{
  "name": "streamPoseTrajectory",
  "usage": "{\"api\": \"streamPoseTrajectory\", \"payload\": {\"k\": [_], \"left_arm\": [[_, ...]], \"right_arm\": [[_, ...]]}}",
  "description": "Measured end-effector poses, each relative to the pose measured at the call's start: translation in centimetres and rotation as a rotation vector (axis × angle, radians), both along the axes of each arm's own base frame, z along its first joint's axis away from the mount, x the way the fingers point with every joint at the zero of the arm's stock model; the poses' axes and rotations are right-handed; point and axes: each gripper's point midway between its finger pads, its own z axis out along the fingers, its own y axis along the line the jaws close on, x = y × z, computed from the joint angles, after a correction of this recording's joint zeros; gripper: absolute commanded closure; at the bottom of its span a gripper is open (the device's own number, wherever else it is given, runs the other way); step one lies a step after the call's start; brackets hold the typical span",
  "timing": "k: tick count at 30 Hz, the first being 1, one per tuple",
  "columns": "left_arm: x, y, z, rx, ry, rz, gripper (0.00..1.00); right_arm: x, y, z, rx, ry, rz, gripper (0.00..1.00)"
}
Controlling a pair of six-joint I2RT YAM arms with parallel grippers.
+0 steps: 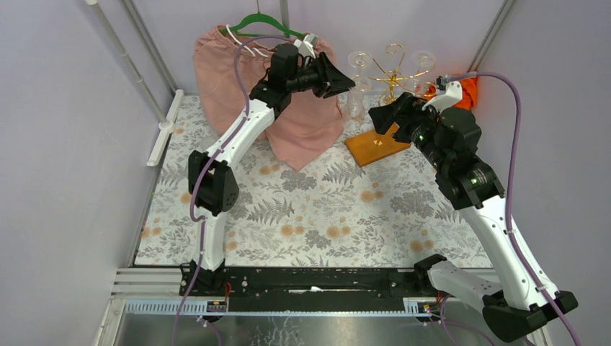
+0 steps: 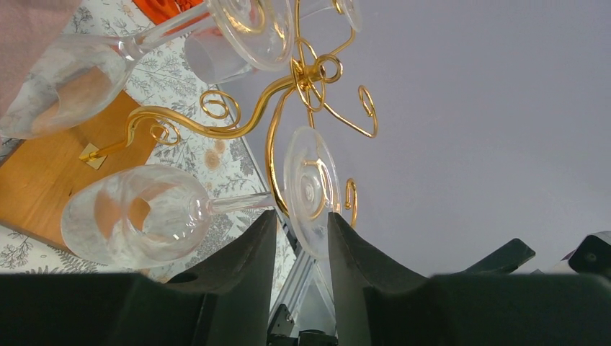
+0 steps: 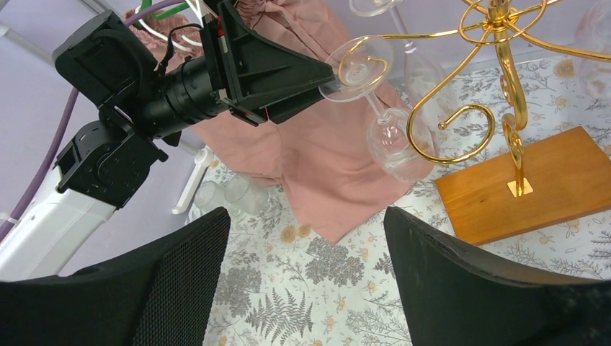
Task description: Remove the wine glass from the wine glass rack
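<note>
Surface [image 1: 310,216]: a fern-printed cloth filled the middle of the overhead view and carried everything else.
Pink garment [image 1: 302,130]: hung from a green hanger [image 1: 263,25] at upper centre of the overhead view. It seemed to have no part in the task.
Wine glass rack [image 1: 376,143]: stood just right of upper centre on its wooden base. Gold spiral arms fanned out from the stem so that a glass could hang by its foot.
Right pincer [image 3: 306,216]: wide open and empty, low in its own view and facing the rack. It was probably placed there to steady the rack.
Left pincer [image 2: 301,216]: partly closed, with one finger on each side of the foot [image 2: 310,191] at the rack's left side. A sliver of gap showed, so there was no firm grip yet. It sat at foot height, likely because the foot had to slide sideways out of its spiral.
Wine glass [image 2: 180,213]: hung from the rack's left arm, clear of the surface, at lower left of the left wrist view.
Glass direction: upside down, with the foot up in the spiral and the rim pointing down at the surface. Its long axis was near upright, leaning a little in the right wrist view.
</note>
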Motion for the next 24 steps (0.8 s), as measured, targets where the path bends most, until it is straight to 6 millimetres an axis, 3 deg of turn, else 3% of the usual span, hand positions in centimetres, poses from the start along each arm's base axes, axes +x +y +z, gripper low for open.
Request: {"api": "streamPoseTrajectory", "payload": {"k": [24], "left_arm": [[-0.9, 0.0, 1.3, -0.035, 0.005, -0.026, 0.69]], "right_arm": [[0.3, 0.5, -0.8, 0.013, 0.015, 0.015, 0.16]]}}
